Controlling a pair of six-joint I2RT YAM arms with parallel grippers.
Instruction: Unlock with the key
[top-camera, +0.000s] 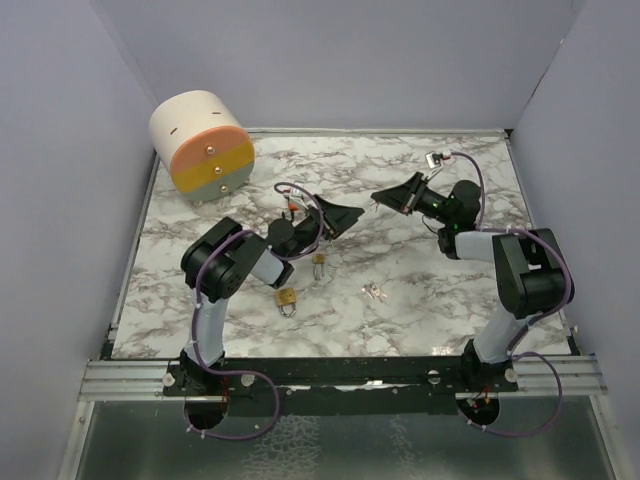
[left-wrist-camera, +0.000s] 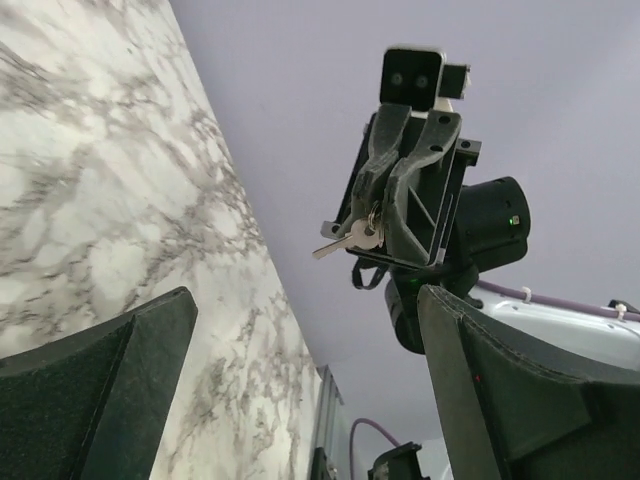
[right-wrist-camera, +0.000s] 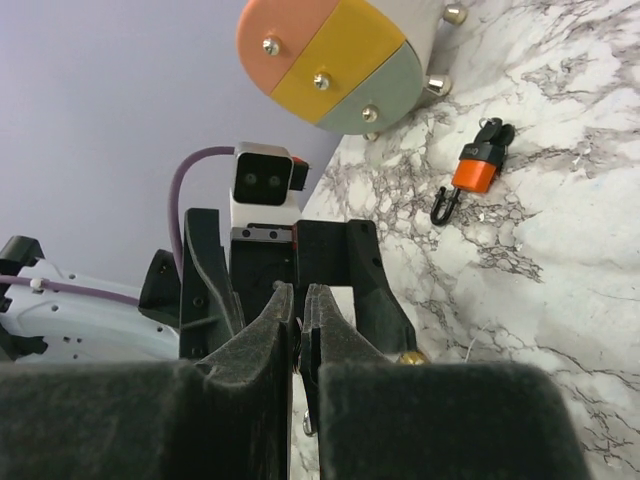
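Note:
My right gripper (top-camera: 381, 198) is shut on a small silver key (left-wrist-camera: 344, 241), held in the air with its blade pointing at my left gripper. In the right wrist view the pads (right-wrist-camera: 280, 320) are pressed together on the key's ring. My left gripper (top-camera: 350, 214) is open and empty, its fingers (left-wrist-camera: 130, 350) wide apart, and it faces the right gripper a short gap away. A brass padlock (top-camera: 288, 298) and a second small padlock (top-camera: 318, 264) lie on the marble table (top-camera: 420, 270) below the left arm.
A loose pair of keys (top-camera: 375, 291) lies mid-table. An orange and black lock (right-wrist-camera: 475, 168) lies near the left arm's wrist. A drum with an orange, yellow and grey face (top-camera: 200, 145) stands at the back left. Purple walls enclose the table.

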